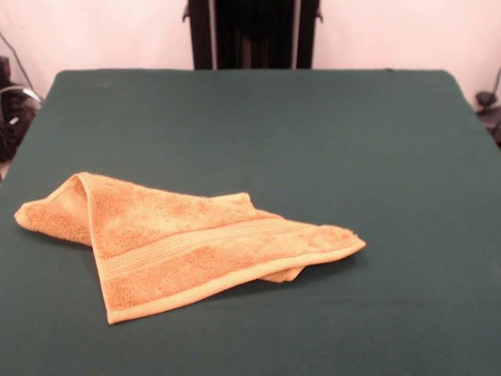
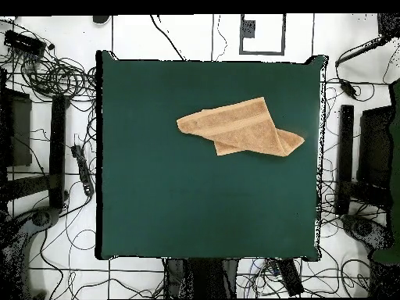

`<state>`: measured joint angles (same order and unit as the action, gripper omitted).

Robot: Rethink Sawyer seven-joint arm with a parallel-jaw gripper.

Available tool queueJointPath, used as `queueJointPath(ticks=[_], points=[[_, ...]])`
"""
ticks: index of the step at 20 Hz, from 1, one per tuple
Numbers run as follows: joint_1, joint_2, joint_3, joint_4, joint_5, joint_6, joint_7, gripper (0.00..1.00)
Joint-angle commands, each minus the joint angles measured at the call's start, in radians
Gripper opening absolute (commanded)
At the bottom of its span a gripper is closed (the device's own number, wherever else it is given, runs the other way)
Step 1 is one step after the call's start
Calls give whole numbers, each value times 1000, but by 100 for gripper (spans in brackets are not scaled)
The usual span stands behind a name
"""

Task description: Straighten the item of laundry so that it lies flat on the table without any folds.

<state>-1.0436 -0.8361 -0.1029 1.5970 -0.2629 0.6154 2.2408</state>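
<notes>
The item of laundry (image 1: 180,239) is a golden-orange terry towel lying folded over itself on the dark green table (image 1: 313,141). In the front view it sits at the near left, with a woven band running along the top layer and a corner of the lower layer poking out underneath at the near edge. From overhead the towel (image 2: 238,129) lies toward the upper right of the table (image 2: 172,195), a long tapered flap pointing left. The gripper shows in neither view.
The robot's dark pedestal (image 1: 252,33) rises behind the table's far edge. Cables and black equipment (image 2: 47,141) lie on the floor around the table on both sides.
</notes>
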Motion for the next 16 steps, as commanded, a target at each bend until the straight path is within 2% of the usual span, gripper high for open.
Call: queueJointPath(ticks=[1, 7, 11, 16], points=[[-120, -44, 155, 86, 112, 111, -166, 100], [-162, -48, 188, 119, 83, 69, -186, 100], [-248, -68, 247, 129, 55, 91, -305, 100], [-417, -36, 377, 70, -9, 154, -556, 100]])
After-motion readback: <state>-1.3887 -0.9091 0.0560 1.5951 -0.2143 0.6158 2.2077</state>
